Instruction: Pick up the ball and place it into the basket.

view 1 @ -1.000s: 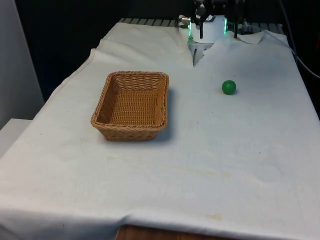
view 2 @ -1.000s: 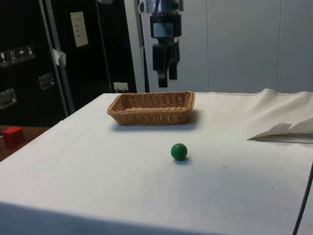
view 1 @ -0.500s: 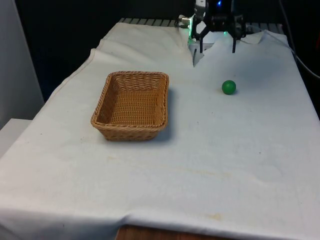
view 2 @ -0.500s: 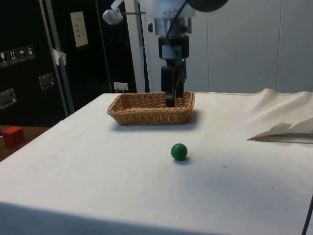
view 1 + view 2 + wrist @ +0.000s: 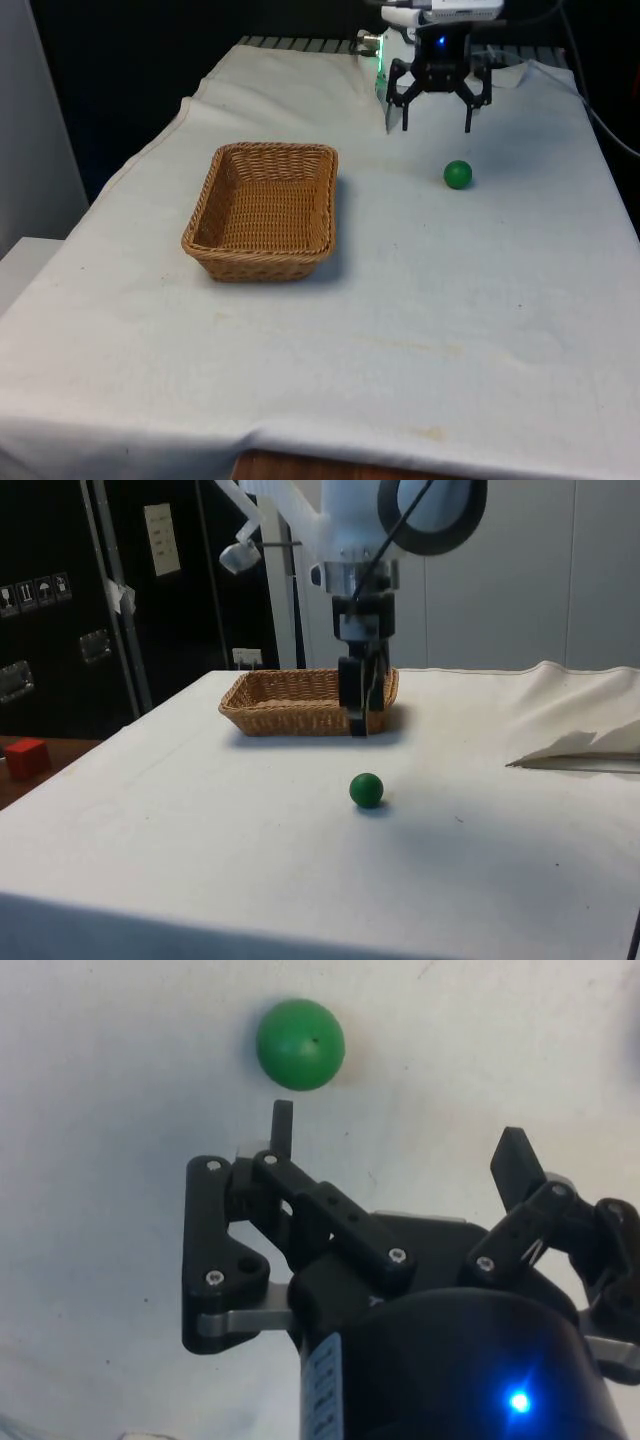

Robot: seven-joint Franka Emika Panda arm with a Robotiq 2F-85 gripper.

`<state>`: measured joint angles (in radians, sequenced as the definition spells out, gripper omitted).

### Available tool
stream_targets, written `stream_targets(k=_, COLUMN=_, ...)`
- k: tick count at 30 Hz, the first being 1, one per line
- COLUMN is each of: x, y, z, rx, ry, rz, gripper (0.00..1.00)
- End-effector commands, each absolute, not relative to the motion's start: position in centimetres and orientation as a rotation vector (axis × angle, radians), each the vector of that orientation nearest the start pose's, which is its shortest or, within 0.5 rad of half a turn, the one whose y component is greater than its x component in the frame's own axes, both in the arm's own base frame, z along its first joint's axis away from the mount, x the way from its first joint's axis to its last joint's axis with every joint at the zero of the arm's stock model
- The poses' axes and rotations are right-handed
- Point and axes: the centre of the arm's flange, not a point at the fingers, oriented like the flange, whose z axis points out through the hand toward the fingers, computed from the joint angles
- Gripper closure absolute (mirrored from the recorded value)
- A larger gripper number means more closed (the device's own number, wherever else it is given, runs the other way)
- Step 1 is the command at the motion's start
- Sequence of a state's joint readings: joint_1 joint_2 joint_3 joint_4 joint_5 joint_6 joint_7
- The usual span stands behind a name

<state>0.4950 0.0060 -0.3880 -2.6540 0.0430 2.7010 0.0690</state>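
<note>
A small green ball [image 5: 458,174] [image 5: 366,790] [image 5: 300,1043] lies on the white cloth, to the front view's right of the basket. The brown wicker basket [image 5: 266,208] [image 5: 312,699] stands empty. My black gripper [image 5: 436,125] [image 5: 358,725] [image 5: 400,1145] hangs open a little above the cloth, just behind the ball and slightly toward the front view's left of it. Nothing is between its fingers [image 5: 283,1128]. The ball sits just beyond the fingertips, off to one side of the gap.
A raised fold of the cloth [image 5: 580,748] lies near the robot's base. A red block [image 5: 27,756] sits on a low surface beyond the table's edge in the side view. Open cloth stretches between ball and basket.
The gripper has come down from high above the table and moved slightly back toward the robot's base, fingers staying open. Ball and basket have not moved.
</note>
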Motion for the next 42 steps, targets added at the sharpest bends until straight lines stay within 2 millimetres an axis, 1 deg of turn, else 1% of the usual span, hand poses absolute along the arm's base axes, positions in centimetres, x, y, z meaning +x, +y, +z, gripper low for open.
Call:
stream_targets(k=1, x=42.3, y=4.6, z=24.4, rx=-3.106, ry=0.001, rz=-0.073, gripper=0.0)
stream_targets(k=5, x=42.3, y=4.7, z=23.6, rx=-3.106, ry=0.013, rz=-0.072, gripper=0.0)
stream_targets(k=6, x=42.5, y=4.4, z=23.6, rx=-3.12, ry=0.007, rz=-0.057, gripper=0.0)
stream_targets(k=7, x=42.3, y=4.8, z=23.5, rx=-3.106, ry=0.014, rz=-0.072, gripper=0.0)
stream_targets(k=13, x=42.2, y=5.3, z=22.4, rx=-3.106, ry=0.03, rz=-0.082, gripper=0.0)
stream_targets(k=15, x=42.3, y=5.1, z=21.8, rx=-3.123, ry=0.032, rz=-0.072, gripper=0.0)
stream_targets(k=16, x=42.1, y=5.5, z=21.8, rx=-3.108, ry=0.039, rz=-0.091, gripper=0.0)
stream_targets(k=26, x=41.9, y=6.8, z=20.1, rx=-3.107, ry=0.067, rz=-0.106, gripper=0.0)
stream_targets(k=27, x=42.0, y=6.3, z=19.7, rx=-3.125, ry=0.062, rz=-0.088, gripper=0.0)
stream_targets(k=28, x=41.9, y=6.9, z=19.9, rx=-3.106, ry=0.068, rz=-0.104, gripper=0.0)
stream_targets(k=29, x=41.9, y=6.9, z=19.8, rx=-3.106, ry=0.073, rz=-0.106, gripper=0.0)
stream_targets(k=35, x=41.8, y=7.7, z=18.6, rx=-3.103, ry=0.094, rz=-0.108, gripper=0.0)
stream_targets(k=36, x=41.8, y=7.1, z=18.2, rx=-3.126, ry=0.088, rz=-0.092, gripper=0.0)
stream_targets(k=37, x=41.8, y=7.8, z=18.5, rx=-3.102, ry=0.097, rz=-0.111, gripper=0.0)
stream_targets(k=42, x=42.0, y=8.3, z=17.8, rx=-3.103, ry=0.117, rz=-0.124, gripper=0.0)
